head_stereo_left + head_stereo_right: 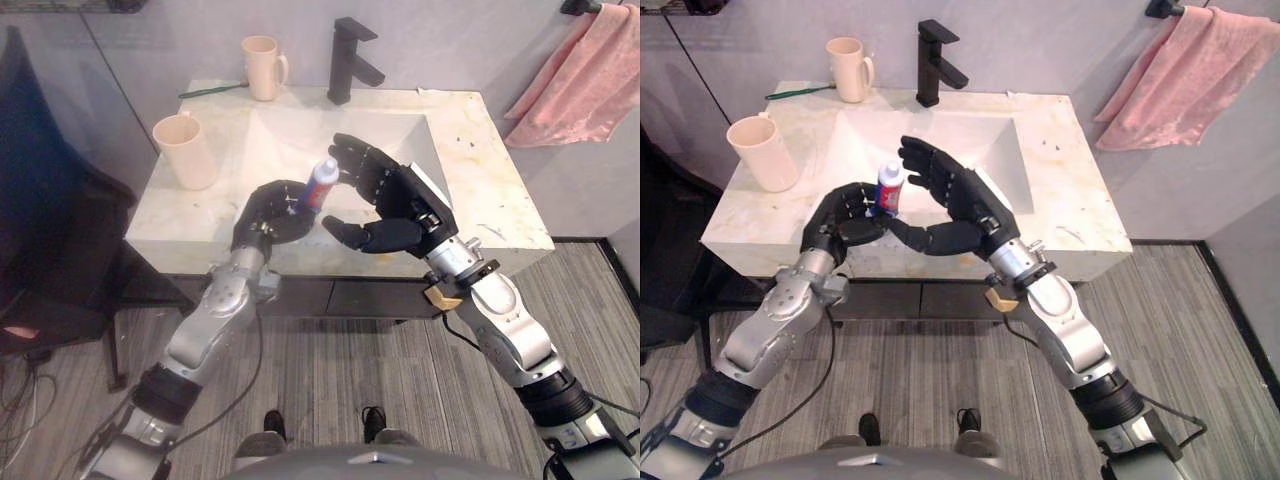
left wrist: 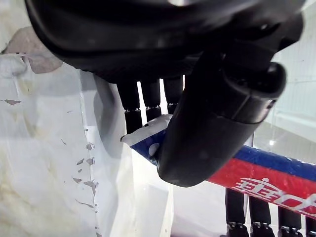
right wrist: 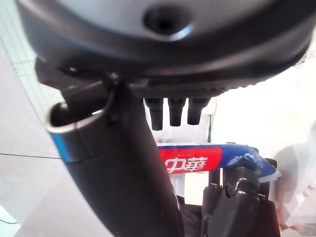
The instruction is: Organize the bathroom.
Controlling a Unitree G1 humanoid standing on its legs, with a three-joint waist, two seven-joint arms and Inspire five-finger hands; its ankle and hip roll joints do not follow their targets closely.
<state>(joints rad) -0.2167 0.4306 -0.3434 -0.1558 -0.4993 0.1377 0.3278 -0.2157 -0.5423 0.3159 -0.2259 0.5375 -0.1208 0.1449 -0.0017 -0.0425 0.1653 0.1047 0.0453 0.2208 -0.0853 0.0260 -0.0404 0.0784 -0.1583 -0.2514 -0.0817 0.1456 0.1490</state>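
A blue, red and white toothpaste tube [image 1: 318,186] stands nearly upright, cap end up, over the front of the sink basin [image 1: 345,135]. My left hand [image 1: 270,215] is shut on its lower end; in the left wrist view the thumb [image 2: 207,133] presses across the tube [image 2: 276,180]. My right hand [image 1: 395,195] is open just right of the tube, fingers spread behind the tube's top and thumb stretched below it. The right wrist view shows the tube [image 3: 197,158] lying between those fingers and the thumb [image 3: 118,182].
A beige cup [image 1: 187,150] stands on the marble countertop [image 1: 480,185] at the left. A second cup [image 1: 263,67] and a green toothbrush [image 1: 212,90] sit at the back left. The black faucet [image 1: 350,60] rises behind the basin. A pink towel [image 1: 580,80] hangs at the right.
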